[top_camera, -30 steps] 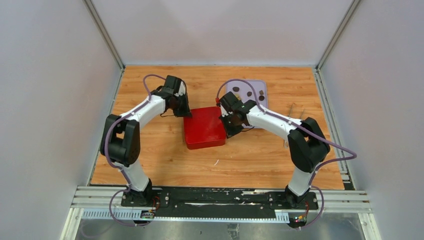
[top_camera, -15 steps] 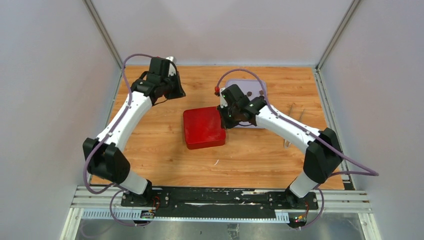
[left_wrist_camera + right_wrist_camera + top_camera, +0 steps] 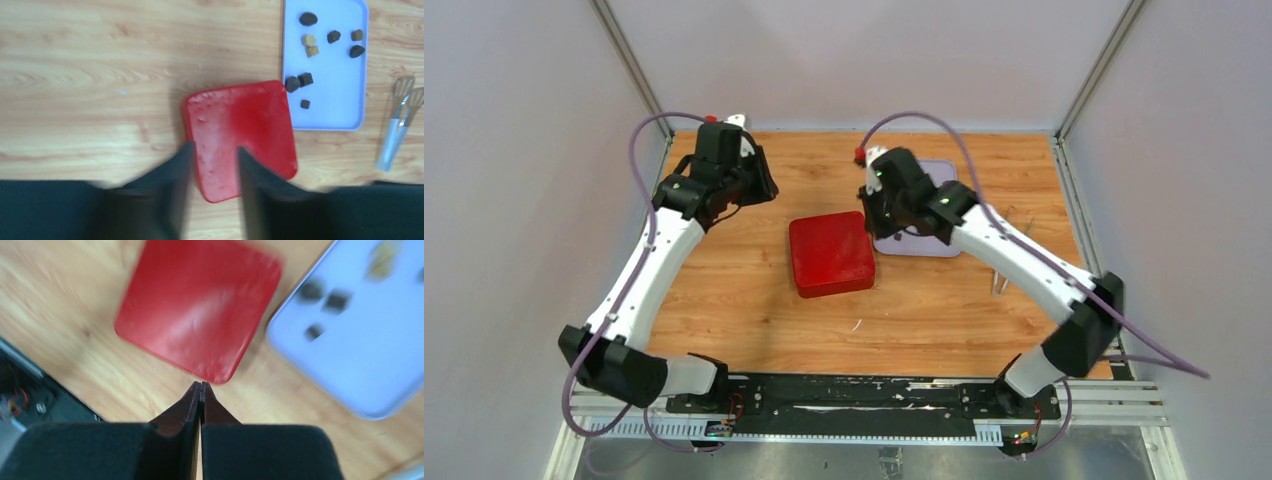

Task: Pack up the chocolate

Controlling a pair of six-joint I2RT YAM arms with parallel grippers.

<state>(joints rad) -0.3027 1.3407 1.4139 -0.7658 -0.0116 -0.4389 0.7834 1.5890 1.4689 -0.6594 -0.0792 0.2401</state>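
Observation:
The closed red box (image 3: 830, 253) lies flat on the wooden table, also seen as the red box (image 3: 240, 132) in the left wrist view. Several dark and tan chocolate pieces (image 3: 305, 79) lie loose on the lavender tray (image 3: 330, 112) to the box's right. My left gripper (image 3: 214, 151) hovers high over the wood beyond the box's far-left corner, open with nothing between its fingers (image 3: 182, 160). My right gripper (image 3: 200, 386) is shut and empty, raised above the bare wood off one corner of the red box (image 3: 200, 315). Blurred chocolate pieces (image 3: 337, 300) show on the tray (image 3: 360, 365).
Metal tongs (image 3: 397, 130) lie on the wood right of the tray. Grey walls enclose the table on three sides. In the top view my right arm (image 3: 1014, 255) crosses over the tray (image 3: 914, 245) and hides most of it.
Both arms have risen and pulled back from the red box's sides. The left gripper swung toward the back left and opened. The box stayed where it was.

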